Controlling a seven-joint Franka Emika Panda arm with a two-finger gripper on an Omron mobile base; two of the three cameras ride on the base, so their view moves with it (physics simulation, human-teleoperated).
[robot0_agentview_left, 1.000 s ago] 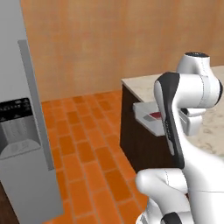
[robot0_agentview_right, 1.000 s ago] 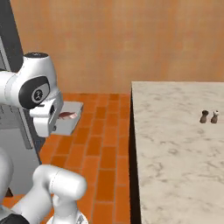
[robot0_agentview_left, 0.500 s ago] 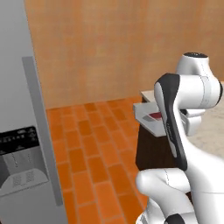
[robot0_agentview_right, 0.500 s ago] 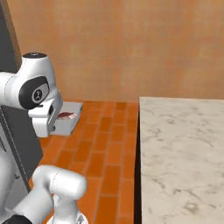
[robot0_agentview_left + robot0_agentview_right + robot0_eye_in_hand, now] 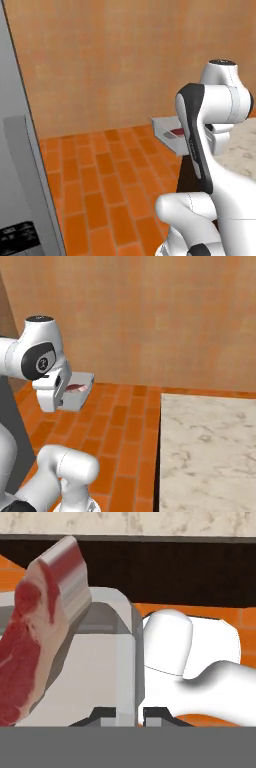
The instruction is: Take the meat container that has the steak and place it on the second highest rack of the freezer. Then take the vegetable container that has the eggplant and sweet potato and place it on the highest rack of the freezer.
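Observation:
My gripper (image 5: 131,716) is shut on the side wall of the grey meat container (image 5: 95,662), held in the air over the brick floor. The steak (image 5: 25,647), a red-pink slab with a pale fat edge, lies tilted in the container's left part. From the base views the container (image 5: 167,134) (image 5: 79,396) hangs just ahead of my hand, with the steak (image 5: 76,387) showing red inside. The freezer (image 5: 20,165) stands as a grey face at the left, its racks hidden. The vegetable container with the eggplant and sweet potato is out of view.
A marble counter (image 5: 210,451) over dark cabinets fills the right side; its corner (image 5: 240,147) lies behind my arm. Orange brick floor (image 5: 100,185) stretches between freezer and counter. A tan wall (image 5: 150,316) closes the back.
The whole picture has shifted as the base moved: the freezer face has come nearer at the left and the counter slid right. The meat container has stayed in my grip.

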